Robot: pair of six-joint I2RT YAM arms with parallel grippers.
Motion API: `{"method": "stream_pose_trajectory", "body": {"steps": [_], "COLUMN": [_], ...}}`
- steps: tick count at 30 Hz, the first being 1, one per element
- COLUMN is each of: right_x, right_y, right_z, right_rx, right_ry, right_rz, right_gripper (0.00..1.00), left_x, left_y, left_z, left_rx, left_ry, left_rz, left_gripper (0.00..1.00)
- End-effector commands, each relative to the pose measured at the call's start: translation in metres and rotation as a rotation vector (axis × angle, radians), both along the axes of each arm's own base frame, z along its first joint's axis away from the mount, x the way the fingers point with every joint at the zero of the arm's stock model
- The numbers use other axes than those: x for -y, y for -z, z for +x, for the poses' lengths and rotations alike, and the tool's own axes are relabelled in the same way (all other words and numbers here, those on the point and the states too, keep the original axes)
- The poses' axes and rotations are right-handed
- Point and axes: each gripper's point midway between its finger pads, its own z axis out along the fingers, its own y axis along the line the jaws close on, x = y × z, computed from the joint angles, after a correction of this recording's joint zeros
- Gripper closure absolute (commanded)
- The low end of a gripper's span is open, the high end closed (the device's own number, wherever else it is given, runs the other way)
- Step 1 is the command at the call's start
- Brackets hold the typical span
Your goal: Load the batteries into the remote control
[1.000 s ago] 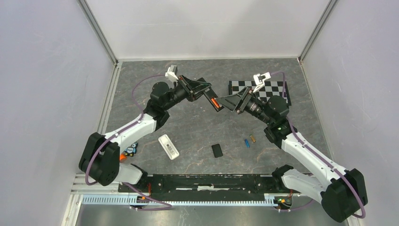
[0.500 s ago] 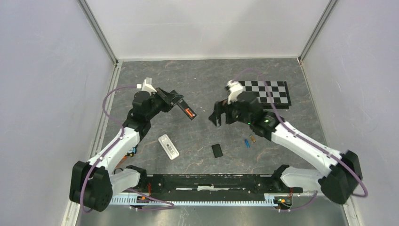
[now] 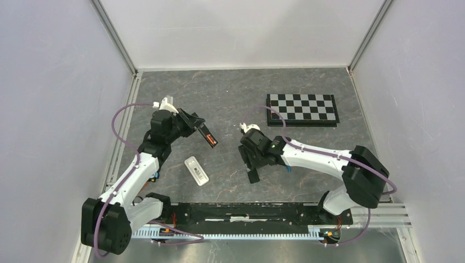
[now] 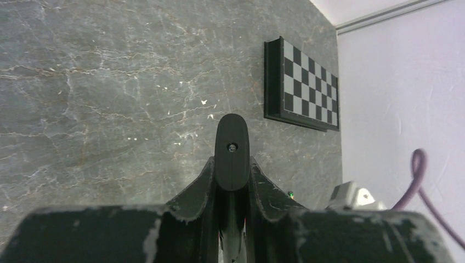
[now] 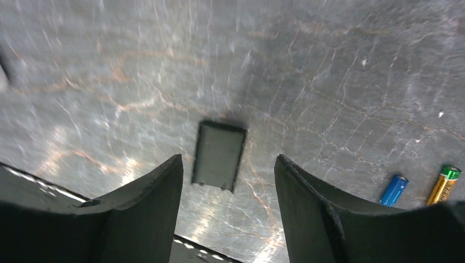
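Two pairs of jaws over marbled grey tabletop [image 3: 230, 98] between white walls [image 3: 241, 33] — left pinching remote [image 3: 208, 135], right spread

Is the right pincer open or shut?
Open: the right pincer's dark fingers stand apart, with a small black rectangular plate on the grey stone table showing between them.

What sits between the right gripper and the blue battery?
Nothing visible. The open right gripper hangs over a black cover; the blue battery lies on bare table off to one side, the gold battery beside it.
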Motion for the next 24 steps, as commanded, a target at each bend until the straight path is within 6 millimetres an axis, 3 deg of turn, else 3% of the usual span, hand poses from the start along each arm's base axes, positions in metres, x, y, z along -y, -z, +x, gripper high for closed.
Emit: {"method": "stream_pose_trajectory", "body": {"steps": [1, 4, 7, 15, 24], "right_x": [-0.021, -0.038, -0.046, -0.028, -0.025], "right_y": [-0.039, -0.05, -0.049, -0.025, 0.014], "right_z": [0.034, 0.032, 0.023, 0.012, -0.008], "right_rx": [0.034, -0.057, -0.156, -0.277, -0.424], "right_ry": [0.261, 0.42, 0.577, 0.913, 1.046], "right_rz": [0.073, 0.189, 0.287, 0.286, 0.24], "right_gripper": [0.34, 0.36, 0.36, 0.37, 0.49], "left_x": [-0.01, -0.017, -0.019, -0.025, -0.028], "left_y": [-0.021, -0.026, -0.029, -0.029, -0.023], "left_z": [0.01, 0.012, 0.007, -0.017, -0.033], "left_rx": [0.104, 0.143, 0.177, 0.23, 0.238], "left_ry": [0.0, -0.023, -0.029, -0.042, -0.047], "left_rz": [0.103, 0.136, 0.136, 0.11, 0.087], "left_gripper": [0.98, 0.98, 0.98, 0.98, 0.98]}}
